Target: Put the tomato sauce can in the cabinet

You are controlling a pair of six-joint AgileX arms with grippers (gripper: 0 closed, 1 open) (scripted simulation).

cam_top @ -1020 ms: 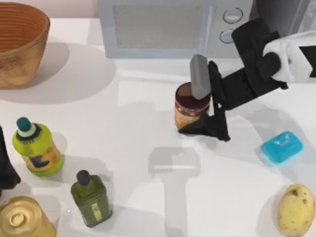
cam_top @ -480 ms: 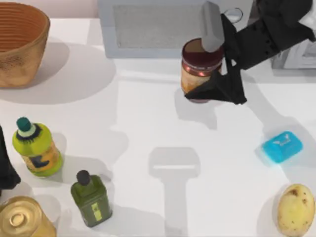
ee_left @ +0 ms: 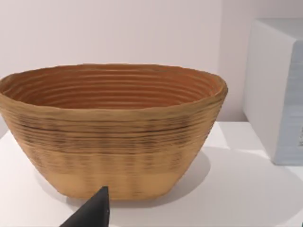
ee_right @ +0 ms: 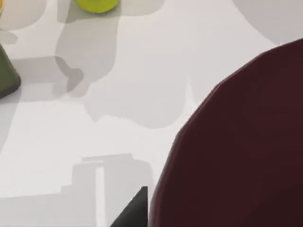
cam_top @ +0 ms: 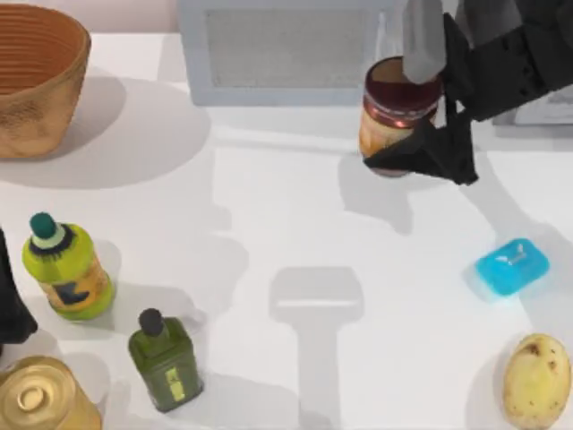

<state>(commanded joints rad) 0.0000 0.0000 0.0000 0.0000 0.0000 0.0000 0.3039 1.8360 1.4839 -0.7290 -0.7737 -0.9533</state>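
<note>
At the table's (cam_top: 295,224) near left corner stands a gold tin with a ringed lid (cam_top: 40,399), and just beside it a dark green bottle with a black cap (cam_top: 166,358); its yellow label shows no writing that can be read. Behind these, near the left edge, is a yellow-green bottle with a teal cap (cam_top: 64,269), its label bearing a dark blue mark, not legible. The left arm (cam_top: 11,305) is parked at the left edge, and whether its hand is open or closed cannot be told. In the near right corner lies a potato (cam_top: 537,381). Farther back on the right is a blue soap bar (cam_top: 510,266) with a pale embossed mark on it.

Toward the far edge, right of centre, the right hand (cam_top: 421,103) is closed on the tomato sauce can (cam_top: 394,116), one grey finger across its maroon top, one dark finger low at its side. The can is upright and lifted above the table, its shadow lying apart from it, in front of the light grey microwave (cam_top: 286,49). Its orange-yellow label carries nothing legible. A wicker basket (cam_top: 36,76) fills the far left corner.
</note>
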